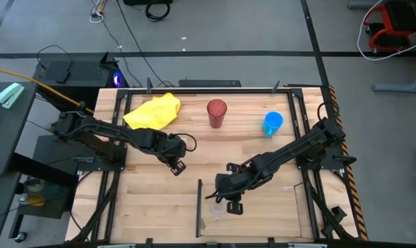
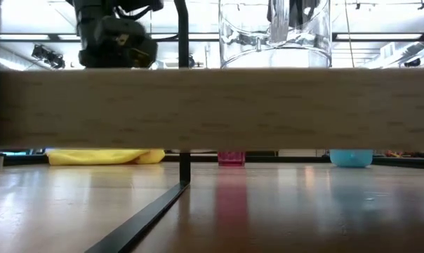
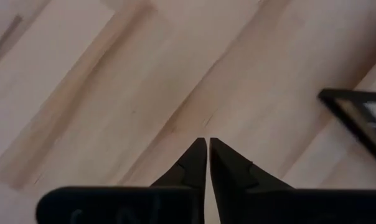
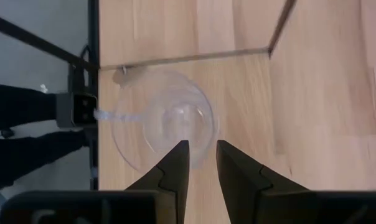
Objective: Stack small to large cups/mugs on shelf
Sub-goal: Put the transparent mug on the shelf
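Observation:
A tiny clear plastic cup [image 1: 217,209] stands upright by its base on the pale wood shelf panel [image 1: 270,207] near the table's front edge, just right of the thin black divider strip [image 1: 198,207]. My right gripper [image 1: 232,204] is above it, slightly open, with one finger over the cup's inside and one outside its rim [image 4: 208,127]. The cup also shows in the low view [image 2: 275,42]. The dark-red tumbler [image 1: 217,112] and the blue mug [image 1: 273,123] stand upright at the far side. My left gripper [image 1: 178,165] is shut and empty over bare wood [image 3: 208,144]. My right gripper points down with its fingers [image 4: 178,158] on either side of the clear cup's rim [image 4: 208,127]. A clear gap shows between the fingers. I cannot tell whether either finger touches the cup, which stands on the shelf panel.
A crumpled yellow cloth [image 1: 153,110] lies at the far left. Black frame rails [image 1: 311,200] border the table's right and left sides. Bare wood lies between the two arms and the far row of cups.

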{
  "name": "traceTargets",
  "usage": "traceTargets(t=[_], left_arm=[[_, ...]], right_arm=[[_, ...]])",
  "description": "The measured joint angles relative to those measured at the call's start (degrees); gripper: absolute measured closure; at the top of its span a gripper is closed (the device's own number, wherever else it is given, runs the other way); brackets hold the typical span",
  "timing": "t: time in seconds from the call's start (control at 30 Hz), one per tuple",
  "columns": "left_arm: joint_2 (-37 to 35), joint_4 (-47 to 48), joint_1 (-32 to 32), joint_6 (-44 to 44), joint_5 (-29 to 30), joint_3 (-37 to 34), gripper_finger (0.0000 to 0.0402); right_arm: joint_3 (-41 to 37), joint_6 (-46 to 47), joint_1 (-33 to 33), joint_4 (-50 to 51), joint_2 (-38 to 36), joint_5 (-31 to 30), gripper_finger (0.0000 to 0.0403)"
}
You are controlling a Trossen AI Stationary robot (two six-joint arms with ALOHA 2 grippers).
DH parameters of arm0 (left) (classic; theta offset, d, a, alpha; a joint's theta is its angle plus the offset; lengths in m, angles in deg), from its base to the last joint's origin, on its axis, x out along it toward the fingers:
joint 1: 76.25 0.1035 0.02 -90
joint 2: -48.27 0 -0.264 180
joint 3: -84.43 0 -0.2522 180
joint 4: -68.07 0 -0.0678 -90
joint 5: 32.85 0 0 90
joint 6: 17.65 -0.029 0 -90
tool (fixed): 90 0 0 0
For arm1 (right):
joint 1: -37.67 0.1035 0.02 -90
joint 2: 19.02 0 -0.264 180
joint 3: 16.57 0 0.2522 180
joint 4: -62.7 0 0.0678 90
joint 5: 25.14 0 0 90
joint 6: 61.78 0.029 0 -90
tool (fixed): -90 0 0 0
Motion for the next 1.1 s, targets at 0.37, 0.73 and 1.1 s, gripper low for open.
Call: traceTargets(t=[0.37,0.73,1.1], left_arm=[[-0.04,-3.66,0.0,-2.36,-0.79,-1.51,0.0368],[-0.04,-5.49,0.0,-2.75,-0.84,-1.51,0.0366],[-0.04,-6.69,0.0,-2.49,-0.84,-1.5,0.0383]], right_arm=[[0.78,3.15,0.38,1.0,3.06,-0.12,0.0314],[0.73,3.07,0.21,1.01,4.89,-0.66,0.0314],[0.73,3.07,0.06,1.08,5.13,-0.68,0.0365]])
